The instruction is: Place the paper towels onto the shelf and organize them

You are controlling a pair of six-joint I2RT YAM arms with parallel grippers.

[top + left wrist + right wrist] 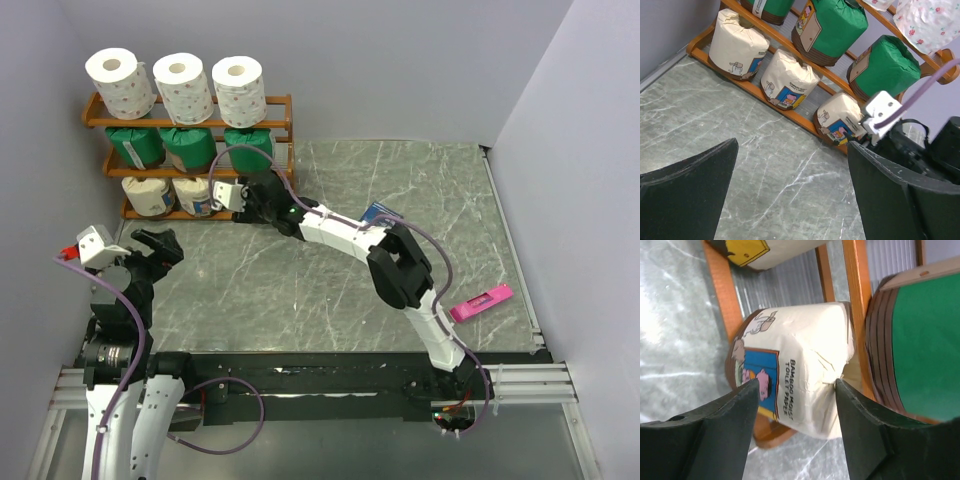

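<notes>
Top tier: three white rolls [180, 85] are standing in a row on the shelf [288, 120], far left.
Middle tier: three green rolls [187, 147] are lying side by side.
Bottom tier: two cream rolls [150, 195] are sitting at left, and the third roll [800, 360] is resting at the right end.
Right pincer [797, 382]: is straddling that third roll. I cannot tell whether it is squeezing or loose.
Left pincer [792, 144]: is hanging wide open and empty over the near-left tabletop [400, 200].
Progress: looking nearly done, with all nine rolls sitting on tiers. Only backing out seems to be remaining.

An orange-brown slatted shelf [275, 99] stands far left. Three white dotted rolls [183, 85] stand upright on top. Three green rolls [188, 147] fill the middle, three cream rolls [150, 195] the bottom.
</notes>
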